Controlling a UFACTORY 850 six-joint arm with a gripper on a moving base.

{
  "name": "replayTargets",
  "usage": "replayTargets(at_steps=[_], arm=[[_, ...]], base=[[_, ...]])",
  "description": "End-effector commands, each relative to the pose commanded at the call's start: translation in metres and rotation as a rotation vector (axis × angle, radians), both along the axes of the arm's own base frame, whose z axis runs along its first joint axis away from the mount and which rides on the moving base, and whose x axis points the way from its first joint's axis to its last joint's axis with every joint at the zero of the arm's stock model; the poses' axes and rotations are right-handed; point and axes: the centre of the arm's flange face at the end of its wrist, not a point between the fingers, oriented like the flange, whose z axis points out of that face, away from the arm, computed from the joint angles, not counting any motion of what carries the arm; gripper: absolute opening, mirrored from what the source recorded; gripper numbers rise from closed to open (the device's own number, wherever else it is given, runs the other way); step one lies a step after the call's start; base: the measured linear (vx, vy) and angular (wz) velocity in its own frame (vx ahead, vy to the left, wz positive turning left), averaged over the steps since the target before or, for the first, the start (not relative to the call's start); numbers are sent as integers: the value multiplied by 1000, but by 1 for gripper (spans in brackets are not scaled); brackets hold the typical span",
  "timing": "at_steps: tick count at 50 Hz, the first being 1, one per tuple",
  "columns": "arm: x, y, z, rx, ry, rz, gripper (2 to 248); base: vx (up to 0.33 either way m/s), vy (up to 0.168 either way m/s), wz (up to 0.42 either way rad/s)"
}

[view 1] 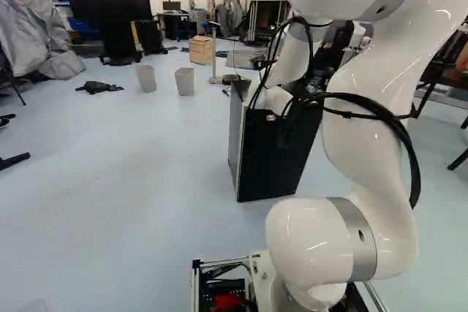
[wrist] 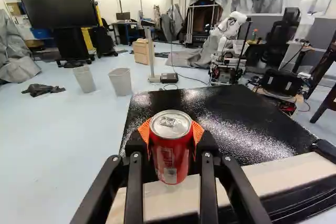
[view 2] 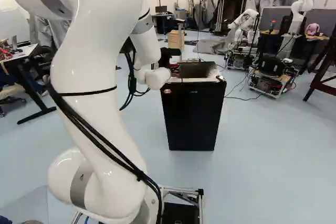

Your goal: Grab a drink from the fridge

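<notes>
Grasping the red can (wrist: 170,153), the gripper (view 2: 168,56) is near the top of the fridge (view 2: 191,116); wrist view shows this can well, left base view hides it. The arm (view 2: 92,77) rises, then bends forward.

The glossy white, rounded robot arm (view 2: 94,72) has silver-grey bands (view 1: 352,239) with small dark oval marks; thick black cables (view 2: 100,144) and a thin black strap (view 2: 89,93) cross it.

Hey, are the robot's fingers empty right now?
No, the wrist view shows a red can between the two fingers, an orange pad against each side.
</notes>
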Motion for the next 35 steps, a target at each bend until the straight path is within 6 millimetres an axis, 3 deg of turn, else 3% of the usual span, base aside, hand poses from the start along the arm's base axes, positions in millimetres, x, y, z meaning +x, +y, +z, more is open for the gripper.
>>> replayTargets(at_steps=[35], arm=[[-2,0,36,-8,-68,0,98]], base=[[0,0,0]])
